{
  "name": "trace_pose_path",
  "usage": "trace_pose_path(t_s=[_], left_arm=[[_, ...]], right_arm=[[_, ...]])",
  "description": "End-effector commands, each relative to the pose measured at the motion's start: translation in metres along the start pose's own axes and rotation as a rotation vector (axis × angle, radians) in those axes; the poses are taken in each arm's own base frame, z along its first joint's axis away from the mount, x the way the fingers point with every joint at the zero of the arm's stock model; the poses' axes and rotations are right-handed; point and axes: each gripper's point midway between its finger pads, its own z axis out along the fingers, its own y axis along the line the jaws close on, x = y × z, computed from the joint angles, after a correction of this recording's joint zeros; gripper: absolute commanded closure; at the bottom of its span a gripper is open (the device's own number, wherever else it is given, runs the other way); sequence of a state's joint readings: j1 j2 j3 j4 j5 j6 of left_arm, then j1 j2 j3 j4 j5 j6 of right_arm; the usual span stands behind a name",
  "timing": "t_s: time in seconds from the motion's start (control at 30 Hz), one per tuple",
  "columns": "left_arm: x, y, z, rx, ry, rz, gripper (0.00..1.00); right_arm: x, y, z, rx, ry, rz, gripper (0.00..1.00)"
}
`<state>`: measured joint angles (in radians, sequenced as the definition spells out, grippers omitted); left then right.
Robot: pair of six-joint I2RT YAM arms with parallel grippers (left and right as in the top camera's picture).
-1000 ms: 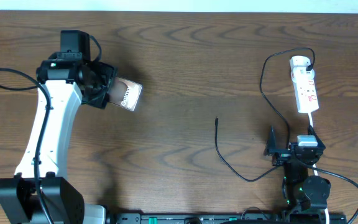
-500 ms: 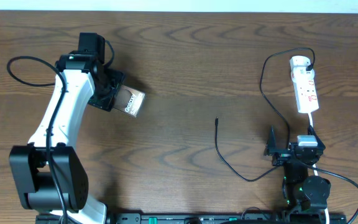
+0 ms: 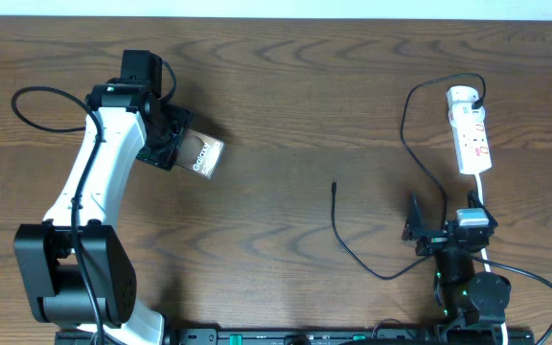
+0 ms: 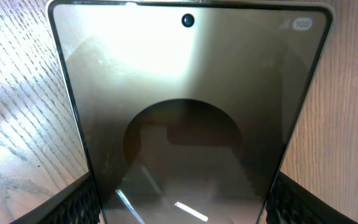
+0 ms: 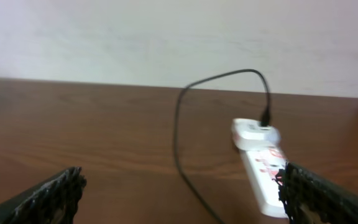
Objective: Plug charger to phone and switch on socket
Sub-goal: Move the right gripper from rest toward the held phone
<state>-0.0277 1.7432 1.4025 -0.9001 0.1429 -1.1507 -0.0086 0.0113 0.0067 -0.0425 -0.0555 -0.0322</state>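
Observation:
My left gripper (image 3: 168,144) is shut on the phone (image 3: 204,157) at the table's left, and the brown-grey slab sticks out to the right of the jaws. In the left wrist view the phone's glossy face (image 4: 185,93) fills the frame, with black fingers (image 4: 73,199) pressing both long edges. The charger's thin black cable (image 3: 353,254) lies mid-table, its connector tip (image 3: 333,185) free on the wood. At the far right lies the white socket (image 3: 471,134), also the socket (image 5: 263,165) in the right wrist view. My right gripper (image 3: 437,230) stands open just below it, holding nothing.
The charger cable loops up on the right to a black plug (image 3: 481,96) in the socket's far end. A white cord (image 3: 482,187) runs from the socket toward the right arm's base. A thick black robot cable (image 3: 27,105) arcs at the left.
The left arm came down a little with the phone, which turned with the jaws, then held still. The right gripper shifted slightly left.

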Motion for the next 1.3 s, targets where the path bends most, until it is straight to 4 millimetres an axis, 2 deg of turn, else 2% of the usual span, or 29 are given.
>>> trace_pose_path(t_s=[0.0,0.07,0.27,0.5,0.73,0.83,1.07,1.27], left_arm=[[-0.004,-0.005,-0.005,0.02,-0.028,0.011,0.93],[-0.005,-0.006,-0.006,0.026,-0.031,0.011,0.93],[-0.005,-0.008,-0.006,0.033,-0.033,0.012,0.93],[-0.005,-0.008,-0.006,0.035,-0.034,0.011,0.93],[-0.006,-0.009,-0.006,0.039,-0.035,0.012,0.93],[-0.006,-0.01,-0.006,0.044,-0.037,0.012,0.93],[-0.007,-0.012,-0.006,0.049,-0.039,0.013,0.93],[-0.007,-0.012,-0.006,0.049,-0.039,0.02,0.93]], right_arm=[[-0.008,0.018,-0.001,-0.099,-0.026,0.195,0.01],[-0.015,0.023,-0.003,-0.133,-0.039,0.213,0.01],[-0.057,0.031,-0.013,-0.192,-0.1,0.202,0.01],[-0.076,0.031,-0.01,-0.185,0.013,0.217,0.01],[-0.073,0.031,0.015,-0.173,0.243,0.235,0.01],[-0.071,0.04,0.031,-0.208,0.331,0.234,0.01],[-0.054,0.088,0.074,-0.342,0.527,0.201,0.01],[-0.025,0.138,0.101,-0.561,0.709,0.267,0.01]])
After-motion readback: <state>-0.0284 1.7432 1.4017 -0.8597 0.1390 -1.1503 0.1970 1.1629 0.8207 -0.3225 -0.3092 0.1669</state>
